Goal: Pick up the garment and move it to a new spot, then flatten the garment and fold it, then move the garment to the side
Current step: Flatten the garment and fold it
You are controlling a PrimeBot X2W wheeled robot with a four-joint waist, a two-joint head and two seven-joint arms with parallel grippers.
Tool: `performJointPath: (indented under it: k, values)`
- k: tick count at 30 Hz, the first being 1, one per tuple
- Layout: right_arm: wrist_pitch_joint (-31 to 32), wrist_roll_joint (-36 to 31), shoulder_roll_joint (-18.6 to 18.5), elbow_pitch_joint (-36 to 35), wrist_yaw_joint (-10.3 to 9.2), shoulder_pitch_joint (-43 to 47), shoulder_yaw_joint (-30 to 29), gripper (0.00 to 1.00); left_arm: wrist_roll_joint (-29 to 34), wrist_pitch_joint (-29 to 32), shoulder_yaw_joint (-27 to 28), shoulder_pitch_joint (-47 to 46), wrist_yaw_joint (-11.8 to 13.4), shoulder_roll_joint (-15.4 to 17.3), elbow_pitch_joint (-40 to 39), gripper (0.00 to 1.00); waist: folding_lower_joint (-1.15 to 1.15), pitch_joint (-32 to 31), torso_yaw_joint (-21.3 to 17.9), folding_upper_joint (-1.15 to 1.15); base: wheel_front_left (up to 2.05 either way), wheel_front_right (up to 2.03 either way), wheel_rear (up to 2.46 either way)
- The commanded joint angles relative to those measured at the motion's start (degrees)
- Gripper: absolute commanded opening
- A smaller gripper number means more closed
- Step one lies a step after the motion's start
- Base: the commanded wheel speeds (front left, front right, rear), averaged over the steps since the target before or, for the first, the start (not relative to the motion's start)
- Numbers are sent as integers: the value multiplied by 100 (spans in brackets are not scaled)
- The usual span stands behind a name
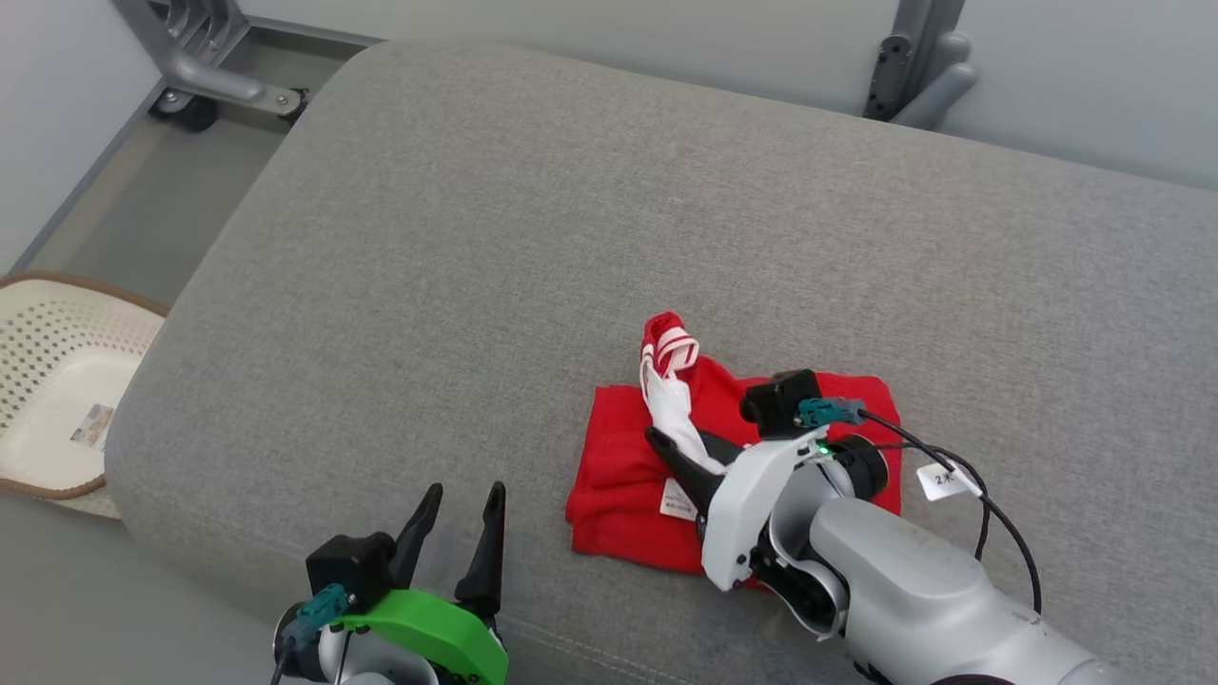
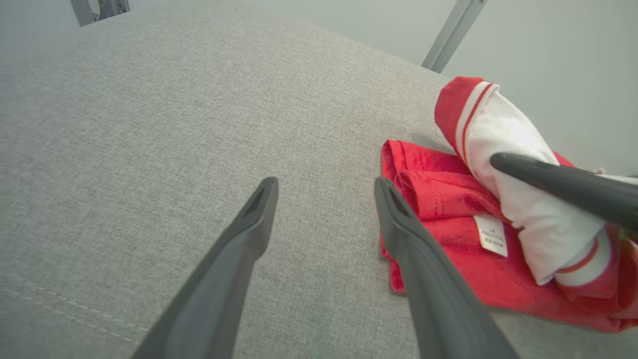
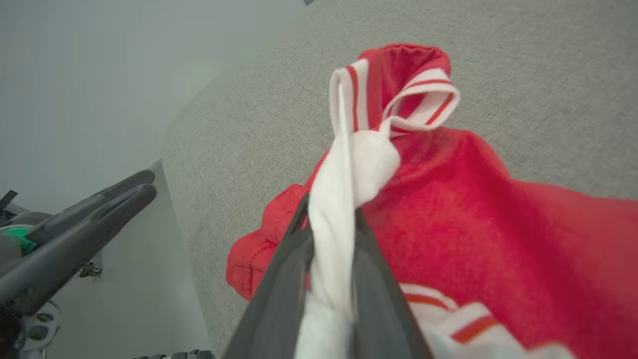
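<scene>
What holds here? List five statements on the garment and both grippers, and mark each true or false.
1. The garment lies on the grey cushion. True.
2. The left gripper grips the garment. False: it is open and beside the cloth, apart from it.
3. A white part of the garment sits between the right gripper's fingers. True.
4. The garment is blue. False: it is red with white, red-striped trim.
5. The basket stands on the cushion next to the garment. False: it sits off the cushion's left end, lower down.
</scene>
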Motion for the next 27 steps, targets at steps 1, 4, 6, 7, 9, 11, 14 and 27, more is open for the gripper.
performJointPath:
  k: [1,4,6,7,9,11,14,27]
  values:
    - [-141,84,57,30,1,-76,-18,100,-39,4,37,-90,51,8,-38,100,0,135,121,0,0,0,0]
    - [-298,193,68,-38,1,-142,-44,100,-25,4,124,-59,87,10,-46,100,0,134,25,0,0,0,0]
    - [-477,328,42,-229,1,-203,-132,100,18,4,212,-46,92,7,-50,100,0,106,-103,0,0,0,0]
    - [-549,407,-1,-351,1,-215,-217,100,35,4,273,-37,101,7,-60,100,0,84,-178,0,0,0,0]
    - [-653,489,-171,-564,0,-265,-494,100,67,4,388,-11,110,11,-84,100,0,33,-336,0,0,0,0]
    - [-691,487,-340,-714,0,-229,-851,100,105,4,493,23,108,9,-104,100,0,-16,-495,0,0,0,0]
    - [-688,293,-582,-913,1,15,-1529,100,166,4,615,58,87,9,-126,100,0,-74,-699,0,0,0,0]
    - [-691,21,-749,-1773,1,1420,-1744,100,259,4,679,137,2,11,-103,100,0,-148,-848,0,0,0,0]
